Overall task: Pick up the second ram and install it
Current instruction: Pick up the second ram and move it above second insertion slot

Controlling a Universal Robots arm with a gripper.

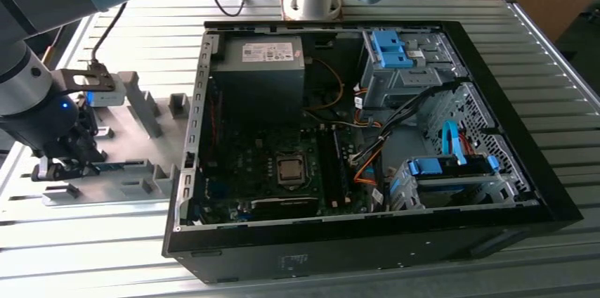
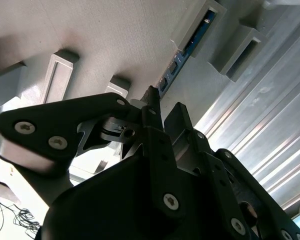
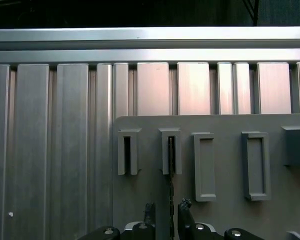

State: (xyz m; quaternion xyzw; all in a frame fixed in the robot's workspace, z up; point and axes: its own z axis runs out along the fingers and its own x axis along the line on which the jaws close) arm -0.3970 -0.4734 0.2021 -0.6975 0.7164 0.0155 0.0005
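Exterior view first: the arm (image 1: 38,101) sits low at the exterior view's left, over the grey plate (image 1: 117,192) on the ribbed desk (image 1: 94,256), well apart from the open case (image 1: 375,256). The ram (image 1: 122,166) shows as a thin blue-green strip just beside the jaws. It stands in its blocks, long axis running across the plate toward the case.

In the second wrist view the ram (image 2: 190,44) is a blue edge with small dark chips. Its far end is tucked into a grey block (image 2: 200,20) and its near end reaches right up to one fingertip (image 2: 151,97). Touching or not, I cannot tell from here.

The first wrist view is the telling one. The ram (image 3: 171,160) is seen edge-on as a thin dark line, up on its long edge. One end sits in the second block (image 3: 164,150), and the stick runs straight in between the fingertips (image 3: 150,209). The jaws are apart, one either side of the stick with daylight on both sides, less on one than the other. Nothing is clamped yet.

To my eye, a good grasp here wants the stick centred in that gap so both pads meet the flat faces together. A lopsided close could shove a board this thin sideways in its blocks.
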